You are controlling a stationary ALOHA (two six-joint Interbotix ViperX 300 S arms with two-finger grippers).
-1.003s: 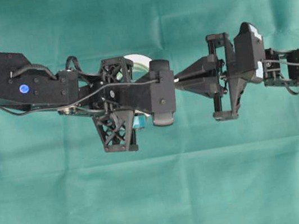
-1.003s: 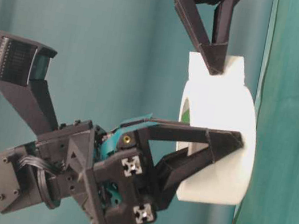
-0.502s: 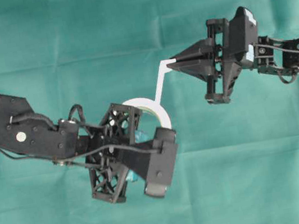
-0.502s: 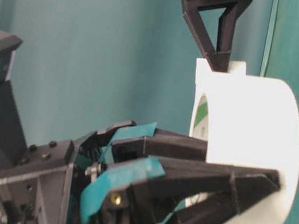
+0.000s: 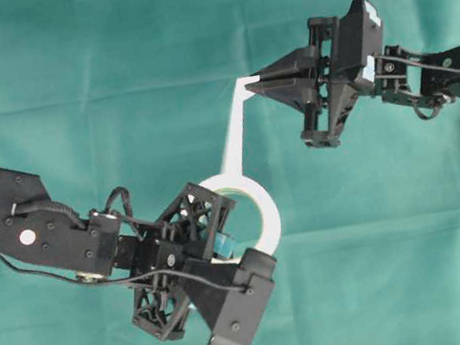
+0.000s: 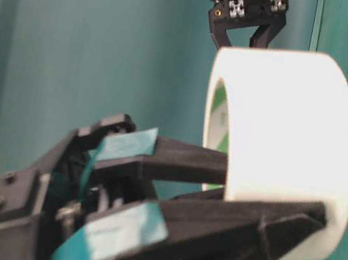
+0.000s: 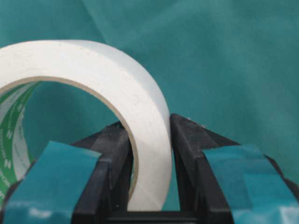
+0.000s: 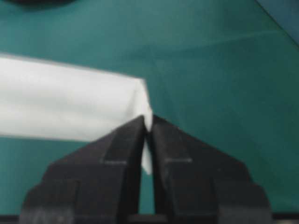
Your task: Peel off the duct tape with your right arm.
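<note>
Left tool [image 7: 148, 154] clamps tape roll [image 5: 254, 212] wall; right tool [image 8: 147, 126] pinches strip [image 5: 232, 141] end, stretched taut between.

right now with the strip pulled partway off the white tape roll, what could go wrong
1. The right gripper pinches only the folded tip of the loose white strip; it may slip out if the pull continues.
2. The left gripper clamps just one spot on the wall of the wide white duct tape roll, so tension could twist or drag the roll out of its fingers.
3. The taut strip hangs free above the green cloth; if it goes slack it may sag and stick to it.
</note>
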